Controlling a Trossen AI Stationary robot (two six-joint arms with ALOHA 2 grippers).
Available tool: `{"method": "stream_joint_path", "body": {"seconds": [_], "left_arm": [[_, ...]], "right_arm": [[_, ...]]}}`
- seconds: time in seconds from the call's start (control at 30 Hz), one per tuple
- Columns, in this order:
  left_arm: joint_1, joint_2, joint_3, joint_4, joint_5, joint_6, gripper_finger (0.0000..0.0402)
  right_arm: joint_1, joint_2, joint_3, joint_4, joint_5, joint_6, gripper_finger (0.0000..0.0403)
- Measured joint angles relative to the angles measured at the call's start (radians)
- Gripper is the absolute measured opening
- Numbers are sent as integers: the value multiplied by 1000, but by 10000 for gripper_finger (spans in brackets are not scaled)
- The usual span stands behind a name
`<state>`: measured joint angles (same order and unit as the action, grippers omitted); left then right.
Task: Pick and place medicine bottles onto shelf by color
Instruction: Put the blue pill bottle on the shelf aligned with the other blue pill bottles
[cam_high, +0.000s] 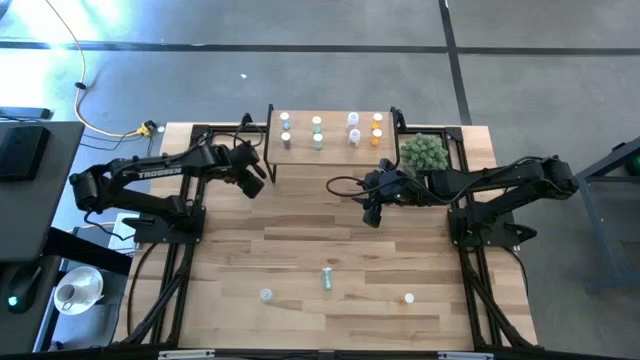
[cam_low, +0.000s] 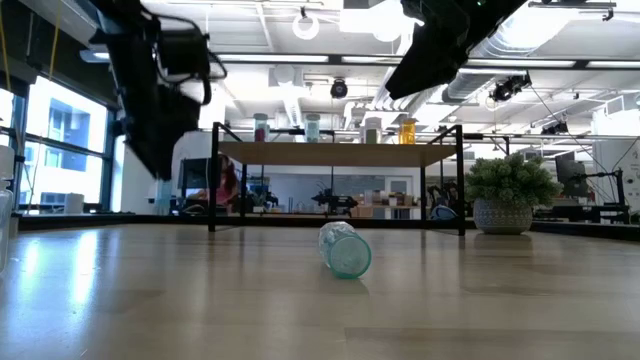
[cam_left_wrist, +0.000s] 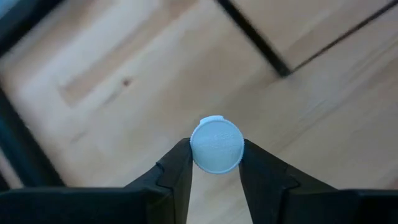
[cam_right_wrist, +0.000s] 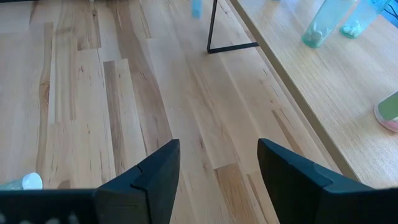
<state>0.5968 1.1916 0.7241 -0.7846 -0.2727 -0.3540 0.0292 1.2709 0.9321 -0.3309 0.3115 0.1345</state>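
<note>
We see a white bottle cap (cam_left_wrist: 216, 144) pinched between the left gripper's (cam_left_wrist: 214, 168) fingers, over bare table (cam_left_wrist: 124, 81) near the shelf's (cam_high: 330, 148) left end; the bottle's body colour is hidden under the cap. The fingers meet only the cap's rim, so we judge a tilt or quick swing could pop the bottle out. Setting it down among the bottles standing on the shelf (cam_high: 317, 133) could knock a neighbour over. The right gripper (cam_right_wrist: 214, 168) hangs empty, fingers spread, in front of the shelf near the plant (cam_high: 424, 153). A green bottle (cam_low: 345, 249) lies on its side toward the front of the table and may roll if nudged.
</note>
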Motion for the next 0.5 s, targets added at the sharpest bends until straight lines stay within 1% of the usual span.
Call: {"method": "stream_joint_path", "body": {"seconds": [0.13,0.33,0.5], "left_arm": [[0,-38,99,-89,-35,3,104],[0,-87,282,-236,-116,1,109],[0,-112,427,-298,-124,-8,105]], "right_arm": [[0,0,0,0,0,0,206],[0,0,0,-9,0,20,206],[0,0,0,-19,0,23,206]]}}
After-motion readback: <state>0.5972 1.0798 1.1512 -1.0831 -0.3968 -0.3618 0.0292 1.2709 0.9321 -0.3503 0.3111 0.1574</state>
